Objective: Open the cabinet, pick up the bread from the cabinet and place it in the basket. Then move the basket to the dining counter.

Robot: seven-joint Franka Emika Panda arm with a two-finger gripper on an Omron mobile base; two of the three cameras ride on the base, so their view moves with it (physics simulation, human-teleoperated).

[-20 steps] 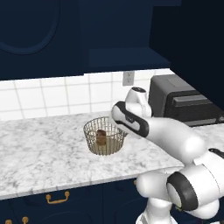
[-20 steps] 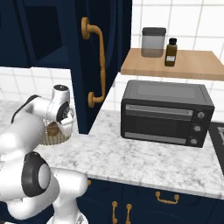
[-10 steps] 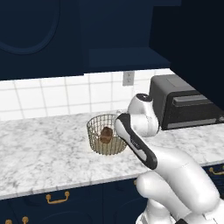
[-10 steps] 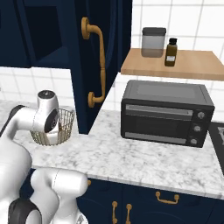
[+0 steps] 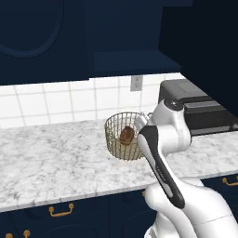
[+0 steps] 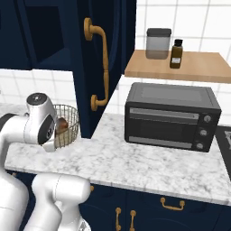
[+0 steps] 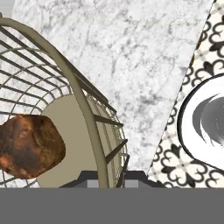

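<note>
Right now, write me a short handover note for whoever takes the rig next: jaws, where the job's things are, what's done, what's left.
Gripper: jaws shut on the rim of the basket, as the hand view shows.
Bread: inside the basket, on its flat base.
Basket: at the marble worktop, beside the toaster oven; whether it rests on the top or is lifted clear cannot be told.
Cabinet: door swung open, brass handle facing out.
Done: cabinet opened, bread placed in basket, basket gripped.
Left: carry the basket to the dining counter and set it down.
</note>
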